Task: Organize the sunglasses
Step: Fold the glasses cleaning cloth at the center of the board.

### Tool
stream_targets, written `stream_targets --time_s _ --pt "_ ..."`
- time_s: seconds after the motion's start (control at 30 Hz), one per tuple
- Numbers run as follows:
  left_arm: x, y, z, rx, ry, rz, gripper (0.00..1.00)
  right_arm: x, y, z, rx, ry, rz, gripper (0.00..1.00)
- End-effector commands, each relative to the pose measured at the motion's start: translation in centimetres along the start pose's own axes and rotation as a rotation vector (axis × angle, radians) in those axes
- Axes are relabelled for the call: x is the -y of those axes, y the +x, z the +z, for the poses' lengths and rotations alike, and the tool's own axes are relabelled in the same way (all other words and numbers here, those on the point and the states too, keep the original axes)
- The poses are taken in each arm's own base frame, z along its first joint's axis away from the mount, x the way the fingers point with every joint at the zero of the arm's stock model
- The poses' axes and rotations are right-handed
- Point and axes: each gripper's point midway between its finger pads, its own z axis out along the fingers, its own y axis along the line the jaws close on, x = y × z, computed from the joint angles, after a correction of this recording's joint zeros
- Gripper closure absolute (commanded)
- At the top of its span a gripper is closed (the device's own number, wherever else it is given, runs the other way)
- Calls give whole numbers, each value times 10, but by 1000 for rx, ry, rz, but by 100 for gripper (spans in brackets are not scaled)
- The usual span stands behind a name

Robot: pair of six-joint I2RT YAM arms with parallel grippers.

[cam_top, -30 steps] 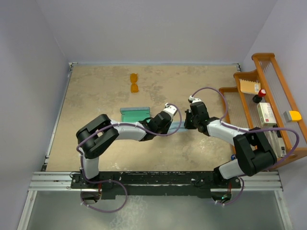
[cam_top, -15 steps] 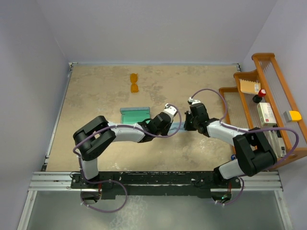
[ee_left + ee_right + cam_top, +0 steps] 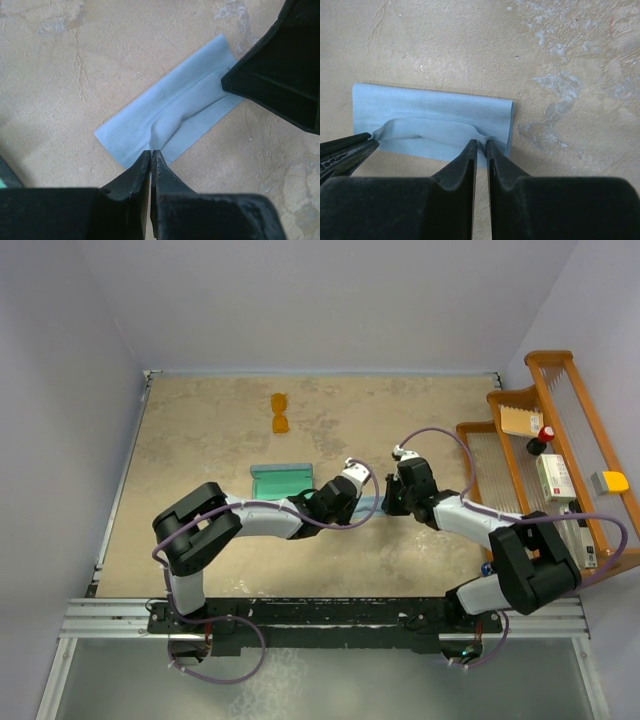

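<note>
The sunglasses (image 3: 280, 413), orange-lensed, lie at the far side of the table, well away from both arms. A light blue cloth (image 3: 150, 120) lies folded on the tabletop between the grippers, with a raised ridge along its length. My left gripper (image 3: 151, 152) is shut on the near end of that ridge. My right gripper (image 3: 481, 144) stands at the cloth's (image 3: 430, 112) other end, its jaws a narrow gap apart with the ridge's end lying between the tips. In the top view the two grippers (image 3: 363, 503) (image 3: 392, 502) face each other over the cloth (image 3: 374, 506).
An open case (image 3: 282, 478) with teal lining sits just left of the left wrist. A wooden rack (image 3: 530, 365) holding small items stands along the right wall. The sandy tabletop (image 3: 200, 450) is walled on three sides.
The right gripper's jaws have parted slightly from shut. Both arms have shifted only a little; the cloth stays between them.
</note>
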Motion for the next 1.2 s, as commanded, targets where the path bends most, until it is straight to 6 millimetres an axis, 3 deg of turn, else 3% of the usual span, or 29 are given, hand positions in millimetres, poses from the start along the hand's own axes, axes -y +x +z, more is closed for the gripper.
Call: stream_targets --time_s 0.0,1.17 --pt "9 -24 -9 78 26 -28 100 -8 -9 -6 42 -34 -5 84" --pt "19 -22 -21 87 36 -20 100 -15 1 -24 33 -81 -5 84"
